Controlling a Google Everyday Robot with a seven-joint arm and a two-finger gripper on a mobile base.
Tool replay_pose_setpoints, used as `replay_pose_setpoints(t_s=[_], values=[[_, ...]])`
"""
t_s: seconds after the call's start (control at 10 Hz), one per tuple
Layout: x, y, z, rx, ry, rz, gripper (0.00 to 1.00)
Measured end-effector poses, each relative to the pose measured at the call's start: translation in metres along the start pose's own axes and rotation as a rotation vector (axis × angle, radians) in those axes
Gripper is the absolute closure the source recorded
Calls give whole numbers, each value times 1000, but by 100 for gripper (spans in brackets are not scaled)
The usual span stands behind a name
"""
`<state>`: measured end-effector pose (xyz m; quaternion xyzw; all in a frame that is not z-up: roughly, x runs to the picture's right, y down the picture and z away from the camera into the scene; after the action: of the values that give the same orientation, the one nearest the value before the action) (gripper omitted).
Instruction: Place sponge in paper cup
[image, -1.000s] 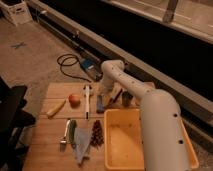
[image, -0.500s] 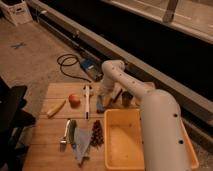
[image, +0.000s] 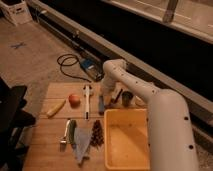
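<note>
Sponge (image: 101, 105): one, blue, a narrow block on the wooden table (image: 47, 150), just off the far-left corner of the one yellow bin (image: 127, 145); the gripper (image: 105, 98) sits right on its far end, fingers pressed together on it. Left of the bin lie, from the left, one banana (image: 56, 107); one white-handled tool (image: 66, 133); one green vegetable (image: 72, 131); one red round fruit (image: 74, 99); one grey cloth (image: 81, 145); one long white utensil (image: 87, 100); one bunch of dark red grapes, closest to the bin's left wall. One dark cup (image: 127, 98) stands just beyond the bin's far rim, right of the gripper; one white arm (image: 167, 130) passes the bin's right side.
</note>
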<state>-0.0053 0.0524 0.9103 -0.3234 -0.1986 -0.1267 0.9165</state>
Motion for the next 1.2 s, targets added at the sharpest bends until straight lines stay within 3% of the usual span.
replay_pose_setpoints(t_s=[0.2,0.4,0.8,1.2], values=[[-13,-2,-33,58,9,-15,100],[-23,-1,-71,144,30,-33,100],[-25,-2,-101,230,98,-34,100],[20,-1,-147,298,200,50,100]])
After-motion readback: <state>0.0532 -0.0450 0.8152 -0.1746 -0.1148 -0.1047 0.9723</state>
